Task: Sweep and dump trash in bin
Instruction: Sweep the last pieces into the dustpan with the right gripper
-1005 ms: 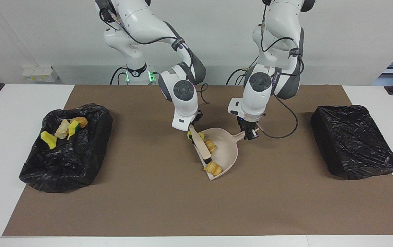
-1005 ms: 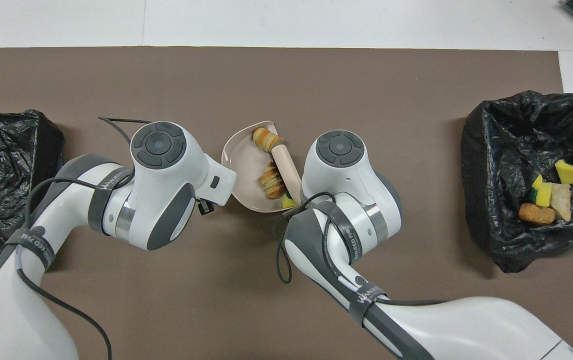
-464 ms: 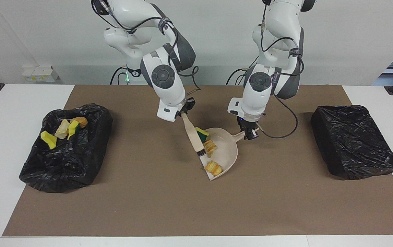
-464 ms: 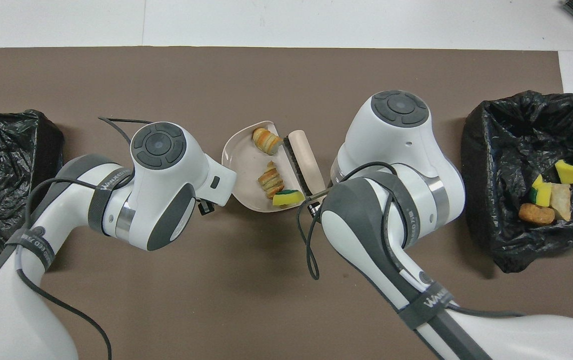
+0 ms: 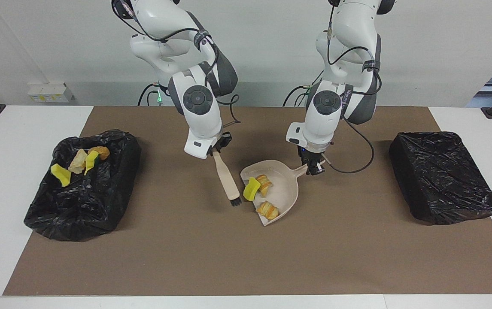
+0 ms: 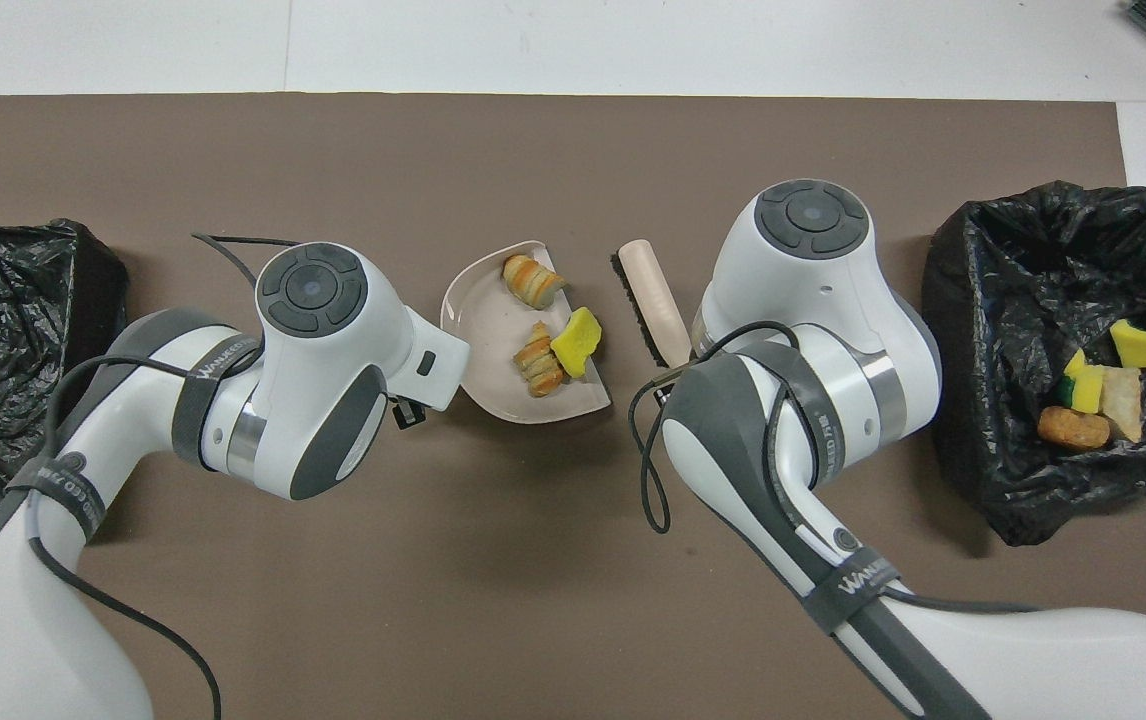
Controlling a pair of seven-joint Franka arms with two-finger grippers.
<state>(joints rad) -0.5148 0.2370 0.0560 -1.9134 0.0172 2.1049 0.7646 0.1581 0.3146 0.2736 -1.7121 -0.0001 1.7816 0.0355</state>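
Black bag-lined bin (image 5: 80,184) at my right arm's end holds four trash bits (image 5: 78,163). Next I see my right gripper (image 5: 216,150) clamped on the brush (image 5: 226,180), raised over the mat beside the dustpan (image 5: 287,189). Three trash lumps (image 5: 261,193) lie inside it. My left gripper (image 5: 314,168) is clamped on its handle

glossy crinkled black plastic lines the bin (image 5: 83,189); beside it, a matt brown mat (image 5: 246,257) and a smooth matt beige plastic dustpan (image 5: 282,191).
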